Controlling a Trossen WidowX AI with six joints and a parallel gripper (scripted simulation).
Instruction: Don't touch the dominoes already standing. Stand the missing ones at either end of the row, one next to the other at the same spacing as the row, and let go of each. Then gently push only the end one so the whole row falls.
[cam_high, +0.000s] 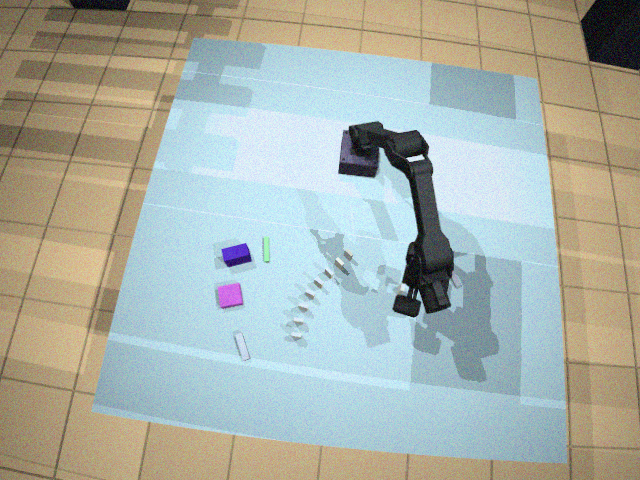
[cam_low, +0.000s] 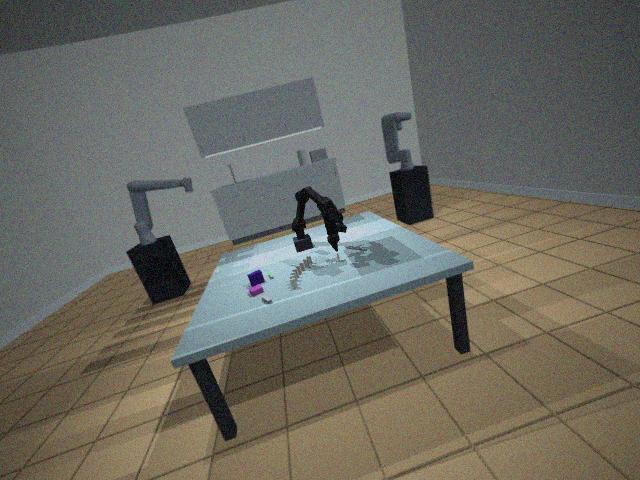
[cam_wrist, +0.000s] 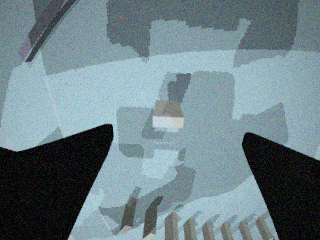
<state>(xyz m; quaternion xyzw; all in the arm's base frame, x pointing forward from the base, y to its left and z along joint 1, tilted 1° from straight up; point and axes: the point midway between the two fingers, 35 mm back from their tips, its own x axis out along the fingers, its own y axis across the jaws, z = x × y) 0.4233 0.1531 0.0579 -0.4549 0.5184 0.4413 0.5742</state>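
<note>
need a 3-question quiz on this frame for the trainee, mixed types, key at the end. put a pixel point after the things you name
1. True or false: the gripper (cam_high: 421, 304) (cam_low: 336, 250) (cam_wrist: 179, 135) is shut on a domino.
2. Multiple choice: which block lies nearest the green strip (cam_high: 266, 249) (cam_low: 270, 276)?
A) the magenta block (cam_high: 230, 295) (cam_low: 256, 290)
B) the dark blue block (cam_high: 236, 254) (cam_low: 255, 277)
C) the pale grey bar (cam_high: 241, 346) (cam_low: 266, 299)
3. Fill in the blank: in the top view, the row of standing dominoes (cam_high: 317, 283) (cam_low: 298, 271) (cam_wrist: 209, 230) runs in a ____, not a straight line.

Key: 1. false; 2. B; 3. curve
</note>
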